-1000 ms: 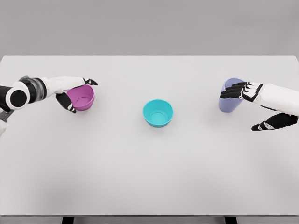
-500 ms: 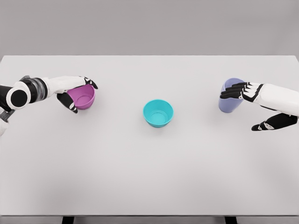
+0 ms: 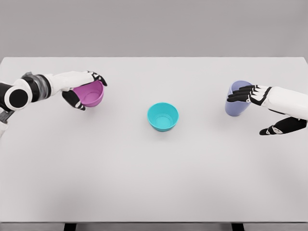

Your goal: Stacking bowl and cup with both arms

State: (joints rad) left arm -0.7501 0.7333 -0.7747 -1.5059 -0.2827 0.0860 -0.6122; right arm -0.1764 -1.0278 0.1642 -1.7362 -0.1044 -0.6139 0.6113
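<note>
A plain white table point(image 3: 154, 168) fills the view, with a flat grey wall point(image 3: 154, 26) beyond its far edge. At far left the left hand point(image 3: 79, 89) grips the magenta bowl point(image 3: 90, 94), fingers over the far rim, thumb on the near side, the bowl tilted. The teal bowl point(image 3: 163, 116) sits upright at the table's middle. At right the right hand point(image 3: 262, 103) rests its fingers against the lavender cup point(image 3: 237, 104), thumb held wide and apart from it.
</note>
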